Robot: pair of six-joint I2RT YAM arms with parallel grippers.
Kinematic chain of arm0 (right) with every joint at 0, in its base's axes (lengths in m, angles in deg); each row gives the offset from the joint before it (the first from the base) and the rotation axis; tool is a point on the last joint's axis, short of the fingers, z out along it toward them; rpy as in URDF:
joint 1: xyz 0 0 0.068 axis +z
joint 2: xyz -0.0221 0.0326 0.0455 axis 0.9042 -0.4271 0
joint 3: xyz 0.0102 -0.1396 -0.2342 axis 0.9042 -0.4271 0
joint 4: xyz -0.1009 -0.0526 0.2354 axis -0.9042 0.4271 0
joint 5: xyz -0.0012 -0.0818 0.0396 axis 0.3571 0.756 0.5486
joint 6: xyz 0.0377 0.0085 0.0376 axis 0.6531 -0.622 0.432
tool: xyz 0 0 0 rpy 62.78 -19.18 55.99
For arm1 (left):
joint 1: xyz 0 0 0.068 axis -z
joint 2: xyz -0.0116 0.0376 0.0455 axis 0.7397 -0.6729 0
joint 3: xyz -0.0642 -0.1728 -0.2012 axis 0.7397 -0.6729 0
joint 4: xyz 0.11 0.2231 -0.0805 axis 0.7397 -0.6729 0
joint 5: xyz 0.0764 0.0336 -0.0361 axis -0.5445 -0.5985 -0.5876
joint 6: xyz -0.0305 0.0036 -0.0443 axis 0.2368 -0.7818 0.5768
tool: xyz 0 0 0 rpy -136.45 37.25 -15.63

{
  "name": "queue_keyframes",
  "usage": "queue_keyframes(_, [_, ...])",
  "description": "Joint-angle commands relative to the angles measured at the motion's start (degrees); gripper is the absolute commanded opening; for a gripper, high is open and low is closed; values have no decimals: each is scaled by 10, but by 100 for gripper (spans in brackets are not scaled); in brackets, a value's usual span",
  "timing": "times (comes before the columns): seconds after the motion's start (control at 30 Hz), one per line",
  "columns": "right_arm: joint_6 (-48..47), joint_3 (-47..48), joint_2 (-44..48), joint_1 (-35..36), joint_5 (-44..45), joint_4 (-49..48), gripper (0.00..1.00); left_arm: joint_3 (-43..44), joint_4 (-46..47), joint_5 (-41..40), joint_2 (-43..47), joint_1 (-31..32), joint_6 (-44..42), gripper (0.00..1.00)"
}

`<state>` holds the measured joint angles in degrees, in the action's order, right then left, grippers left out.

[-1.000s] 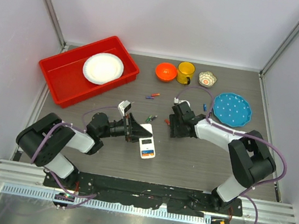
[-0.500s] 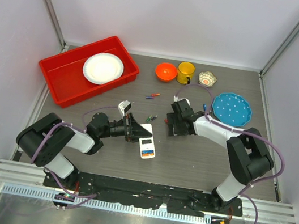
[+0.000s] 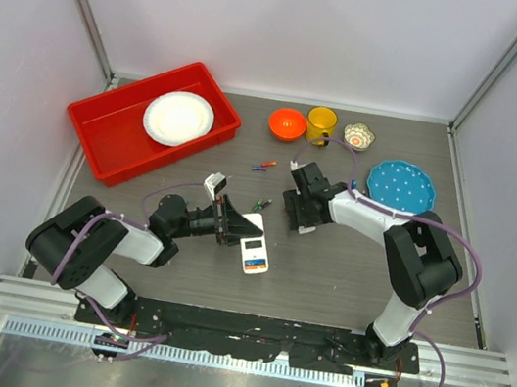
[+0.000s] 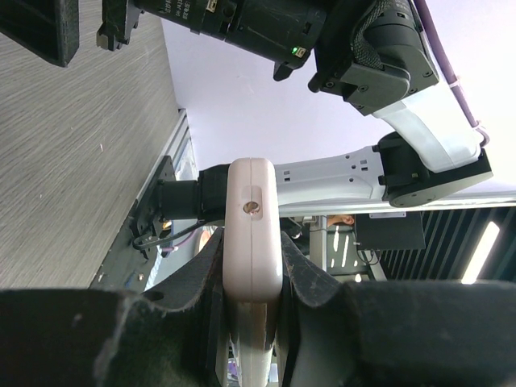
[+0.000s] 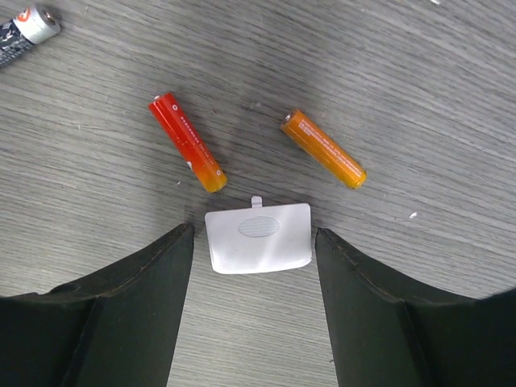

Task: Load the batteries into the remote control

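White casing noted: remote control (image 4: 253,234) clamped edge-on in tight-closed left gripper (image 3: 231,224), near middle of table (image 3: 345,268). Right gripper (image 3: 297,210) gaping, empty, straddling loose cover (image 5: 258,239). Finds red battery (image 5: 187,142) and orange battery (image 5: 322,148) just beyond its fingertips (long axes slanting alike); judged the nearer arm.

1. Table (image 3: 323,284): dark grey-brown, wood-grain streaks.
2. Tray (image 3: 113,144), 10 o'clock: solid red. Plate (image 3: 179,118) in it: plain white.
3. Bowl (image 3: 287,123), 12 o'clock: orange-red. Mug (image 3: 322,123) beside it: yellow.
4. Small bowl (image 3: 359,135), 1 o'clock: pale, mottled print, orange centre.
5. Dotted plate (image 3: 402,186), 2 o'clock: blue with white dots.
6. Remote control (image 3: 254,244): white, red-orange patch on its face.
7. Red battery (image 5: 187,142): red fading to yellow-orange. Orange battery (image 5: 323,149): plain orange.
8. Cover (image 5: 258,237): white.
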<state>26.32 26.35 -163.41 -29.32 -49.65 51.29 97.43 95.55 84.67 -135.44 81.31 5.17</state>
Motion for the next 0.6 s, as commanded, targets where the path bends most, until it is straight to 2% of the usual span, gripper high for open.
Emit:
queue_keyframes(0.0, [-13, -29, -11, -2, -25, 39, 66, 10, 147, 4, 13, -3, -1, 0])
queue_keyframes(0.2, [8, -48, -5, -2, -43, 34, 61, 9, 147, 3, 14, -4, 0, 0])
queue_keyframes(0.43, [85, -79, 25, 0, -36, 23, 52, 8, 147, 2, 15, -3, 0, 0])
queue_keyframes(0.57, [119, -90, 47, 13, -19, 21, 59, 8, 147, 1, 13, -3, 0, 0])
